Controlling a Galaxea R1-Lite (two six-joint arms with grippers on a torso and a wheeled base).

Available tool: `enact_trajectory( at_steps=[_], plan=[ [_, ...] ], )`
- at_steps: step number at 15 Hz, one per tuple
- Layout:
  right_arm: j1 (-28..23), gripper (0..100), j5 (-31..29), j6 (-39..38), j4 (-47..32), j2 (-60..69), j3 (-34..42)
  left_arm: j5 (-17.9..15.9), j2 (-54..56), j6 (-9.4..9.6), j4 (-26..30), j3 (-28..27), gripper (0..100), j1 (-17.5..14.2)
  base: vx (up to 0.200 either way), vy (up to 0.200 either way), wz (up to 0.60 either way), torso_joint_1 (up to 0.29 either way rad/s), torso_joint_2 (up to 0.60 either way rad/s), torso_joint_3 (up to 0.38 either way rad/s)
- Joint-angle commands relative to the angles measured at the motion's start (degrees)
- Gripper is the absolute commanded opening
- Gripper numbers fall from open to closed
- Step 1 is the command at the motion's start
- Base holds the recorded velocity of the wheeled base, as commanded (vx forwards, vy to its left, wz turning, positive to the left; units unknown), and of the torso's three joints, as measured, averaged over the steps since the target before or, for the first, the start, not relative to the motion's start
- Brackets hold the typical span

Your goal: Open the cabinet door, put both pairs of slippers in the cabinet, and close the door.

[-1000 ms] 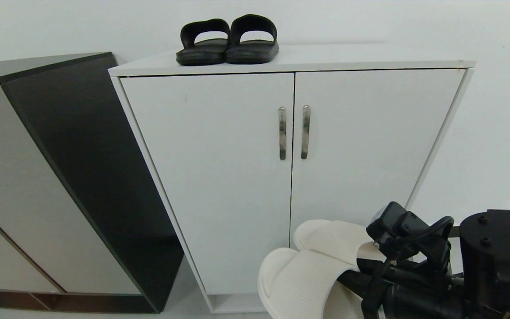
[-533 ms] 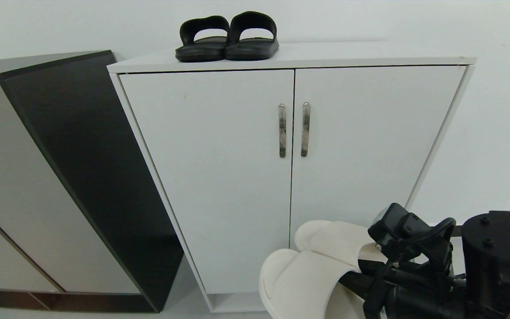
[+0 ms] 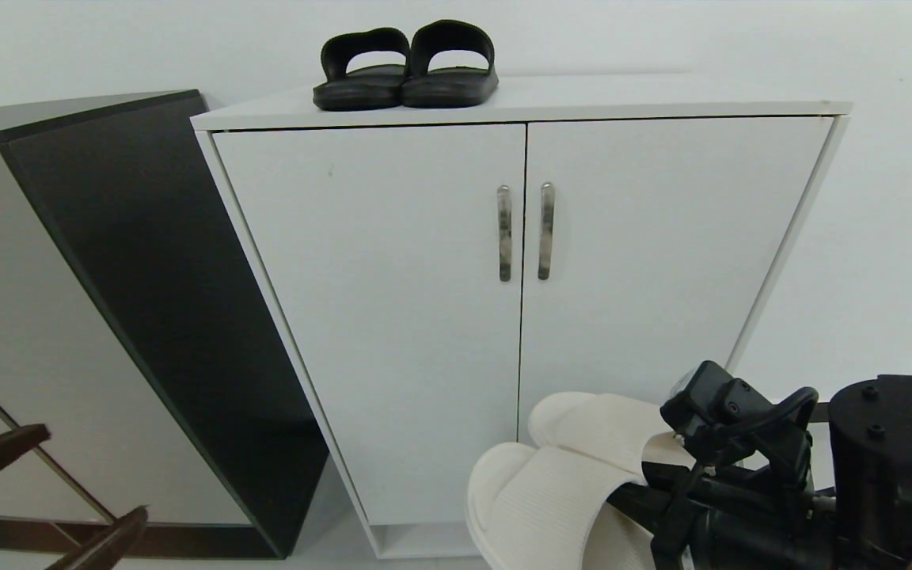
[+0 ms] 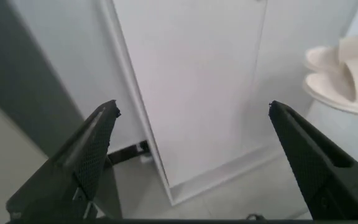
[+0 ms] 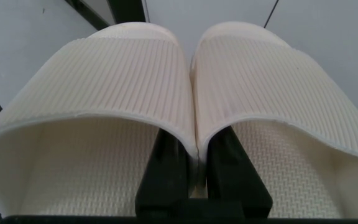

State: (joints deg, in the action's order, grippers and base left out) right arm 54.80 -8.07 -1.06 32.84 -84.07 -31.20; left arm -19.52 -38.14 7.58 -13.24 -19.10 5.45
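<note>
Clamping the white slippers (image 3: 559, 475), the right gripper (image 5: 194, 168) hangs near the closed cabinet (image 3: 393, 332).
Left gripper (image 4: 192, 107), spread wide and empty, sits low left; the upright door handle (image 3: 505, 234) lies up, right and farther off.

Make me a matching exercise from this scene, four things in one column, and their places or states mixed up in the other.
Things:
1. black slippers
2. white slippers
3. cabinet doors
4. left gripper

Places or states:
A. open
B. on the cabinet top
C. shut
D. held in the right gripper

Pairs: 1-B, 2-D, 3-C, 4-A
</note>
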Motion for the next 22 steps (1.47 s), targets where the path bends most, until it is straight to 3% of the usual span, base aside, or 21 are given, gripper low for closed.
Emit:
enact_trajectory(
  at_steps=[1, 2, 3, 5, 7, 9, 13, 16, 18, 22],
  plan=[
    [0.05, 0, -0.1, 0.01, 0.03, -0.13, -0.09, -1.4, -10.28, -5.12, -1.35, -6.21, 100, 11.07, 0.0, 0.0, 0.0, 0.0, 0.0, 0.0],
    [0.05, 0, -0.1, 0.01, 0.03, -0.13, -0.09, -1.4, -11.16, -6.26, -1.35, -7.26, 100, 13.1, 0.0, 0.0, 0.0, 0.0, 0.0, 0.0],
    [0.05, 0, -0.1, 0.01, 0.03, -0.05, -0.18, -1.4, -13.27, -8.99, -1.35, -9.64, 100, 17.93, 0.0, 0.0, 0.0, 0.0, 0.0, 0.0],
    [0.05, 0, -0.19, 0.01, 0.03, -0.05, -0.18, -1.4, -15.82, -10.83, -1.44, -12.27, 100, 22.06, 0.0, 0.0, 0.0, 0.0, 0.0, 0.0],
    [-0.04, 0, -0.1, -0.08, 0.03, 0.22, -0.18, -1.4, -19.51, -10.66, -1.53, -14.47, 100, 23.82, 0.0, 0.0, 0.0, 0.0, 0.0, 0.0],
    [0.05, 0, -0.46, 0.01, 0.03, 0.31, -0.36, -1.05, -22.76, -10.4, -1.53, -16.76, 100, 27.77, 0.0, 0.0, 0.0, 0.0, 0.0, 0.0],
    [-0.13, 0, -0.46, -0.08, 0.03, 1.27, -0.44, -0.17, -29.62, -10.48, -4.95, -20.71, 100, 29.62, 0.0, 0.0, 0.0, 0.0, 0.0, 0.0],
    [-0.13, 0, -0.19, 1.15, -0.06, 0.75, -0.01, 4.05, -33.93, -9.69, -5.75, -24.49, 100, 37.27, 0.0, 0.0, 0.0, 0.0, 0.0, 0.0],
    [-0.04, 0, 0.16, 1.41, -0.06, 0.57, 0.61, 6.25, -37.27, -9.08, -7.59, -27.66, 100, 40.34, 0.0, 0.0, 0.0, 0.0, 0.0, 0.0],
    [0.57, 0, 0.07, 1.5, 0.03, -0.13, 0.79, 5.89, -45.97, -9.52, -7.5, -37.94, 100, 40.69, 0.0, 0.0, 0.0, 0.0, 0.0, 0.0]
  ],
)
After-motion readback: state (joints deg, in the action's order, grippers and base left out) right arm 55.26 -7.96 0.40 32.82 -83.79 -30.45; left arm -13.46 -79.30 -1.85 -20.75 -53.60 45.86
